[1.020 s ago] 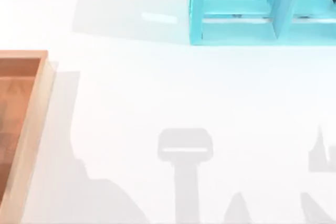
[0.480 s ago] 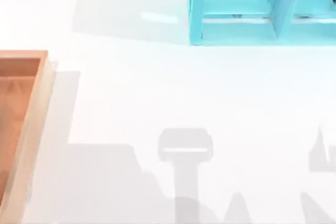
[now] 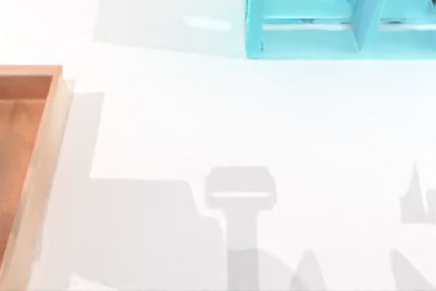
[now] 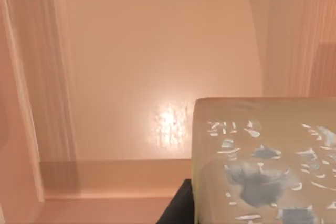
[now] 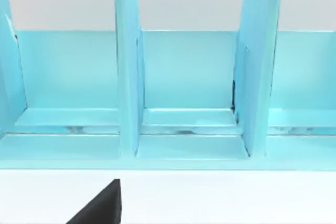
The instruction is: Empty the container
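Emptying the large shallow wooden tray (image 3: 41,148) at mid-left looks unfinished: a pale speckled block (image 4: 262,161) is held in the left claw over it; the right claw's state cannot be told.

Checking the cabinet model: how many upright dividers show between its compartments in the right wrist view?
2. On the turquoise cabinet, one divider separates the first and middle compartments, the other the middle and last. More may lie beyond the frame edges.

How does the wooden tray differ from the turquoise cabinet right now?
The wooden tray is tan-rimmed with an orange-brown floor; the turquoise cabinet is all turquoise. The tray is one shallow open box at the table's left edge; the cabinet, at the far side, is split by upright dividers into compartments. Both rest on the white table.
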{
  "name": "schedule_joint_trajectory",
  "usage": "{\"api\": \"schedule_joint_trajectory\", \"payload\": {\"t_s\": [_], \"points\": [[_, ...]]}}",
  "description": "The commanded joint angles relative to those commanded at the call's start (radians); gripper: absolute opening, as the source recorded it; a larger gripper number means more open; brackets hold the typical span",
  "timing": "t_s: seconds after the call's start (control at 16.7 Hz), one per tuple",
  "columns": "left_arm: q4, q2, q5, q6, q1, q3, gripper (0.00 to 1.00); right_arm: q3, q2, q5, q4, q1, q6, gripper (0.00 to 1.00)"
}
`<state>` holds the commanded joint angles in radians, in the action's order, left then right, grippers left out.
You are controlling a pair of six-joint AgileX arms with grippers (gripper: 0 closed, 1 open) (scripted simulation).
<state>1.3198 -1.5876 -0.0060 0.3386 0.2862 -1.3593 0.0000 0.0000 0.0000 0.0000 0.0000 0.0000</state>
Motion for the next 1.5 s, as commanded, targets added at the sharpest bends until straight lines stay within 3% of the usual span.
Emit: {"api": "schedule_joint_trajectory", "payload": {"t_s": [0.18,0.42,0.72,1.14,1.5], "points": [[-0.1,-0.078,-0.019,-0.132,-0.133,-0.038,0.0,0.0,0.0,0.0,0.0,0.0,0.0,1.0],[-0.23,-0.198,-0.024,-0.436,-0.437,-0.085,0.0,0.0,0.0,0.0,0.0,0.0,0.0,1.0],[-0.26,-0.333,-0.001,-0.694,-0.697,-0.081,0.0,0.0,0.0,0.0,0.0,0.0,0.0,1.0],[-0.256,-0.352,0.006,-0.724,-0.728,-0.077,0.0,0.0,0.0,0.0,0.0,0.0,0.0,1.0],[-0.409,-0.404,0.007,-0.723,-0.729,0.021,0.0,0.0,0.0,0.0,0.0,0.0,0.0,1.0]]}}
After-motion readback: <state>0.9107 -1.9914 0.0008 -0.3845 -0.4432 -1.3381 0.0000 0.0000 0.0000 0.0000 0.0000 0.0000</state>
